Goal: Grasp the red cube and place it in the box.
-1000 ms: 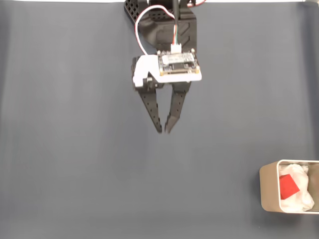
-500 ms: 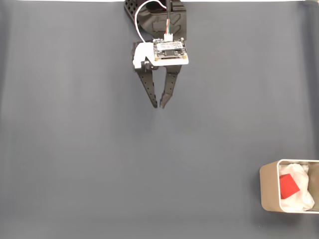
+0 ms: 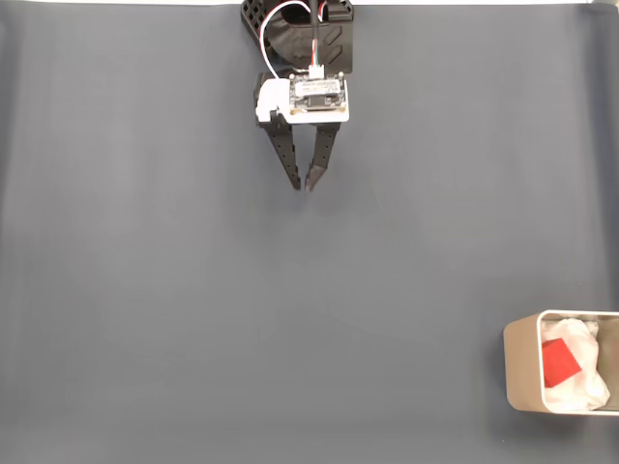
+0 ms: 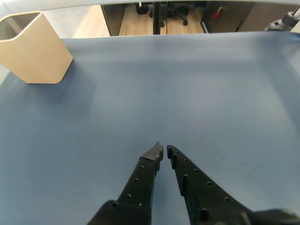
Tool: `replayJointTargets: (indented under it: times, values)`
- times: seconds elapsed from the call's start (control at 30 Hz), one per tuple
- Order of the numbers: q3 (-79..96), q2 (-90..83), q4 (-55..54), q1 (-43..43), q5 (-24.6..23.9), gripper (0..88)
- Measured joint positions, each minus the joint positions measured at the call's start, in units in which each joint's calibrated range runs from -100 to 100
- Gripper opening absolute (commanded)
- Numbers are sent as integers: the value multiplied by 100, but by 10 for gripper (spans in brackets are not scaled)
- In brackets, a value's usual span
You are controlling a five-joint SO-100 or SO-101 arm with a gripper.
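The red cube (image 3: 560, 362) lies inside the box (image 3: 519, 365) on white padding, at the bottom right of the fixed view. In the wrist view the box (image 4: 33, 50) stands at the far left, its inside hidden by its tan wall. My gripper (image 3: 302, 185) hangs near the top centre of the fixed view, far from the box, with black fingers nearly touching at the tips. The wrist view shows the gripper (image 4: 164, 150) shut with nothing between the fingertips.
A grey-blue mat (image 3: 145, 290) covers the whole table. The arm's base (image 3: 300, 29) sits at the top edge of the fixed view. Beyond the mat's far edge in the wrist view stands office furniture (image 4: 159, 11).
My gripper has pulled back toward the arm's base, up the fixed view, staying shut. The cube and box have not moved.
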Motion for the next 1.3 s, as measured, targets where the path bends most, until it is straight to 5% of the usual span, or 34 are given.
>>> replayJointTargets:
  times: [0.47, 1.3]
  values:
    - [9, -643, 2251, -45, -34, 0]
    - [9, -712, 3071, 0, 0, 0]
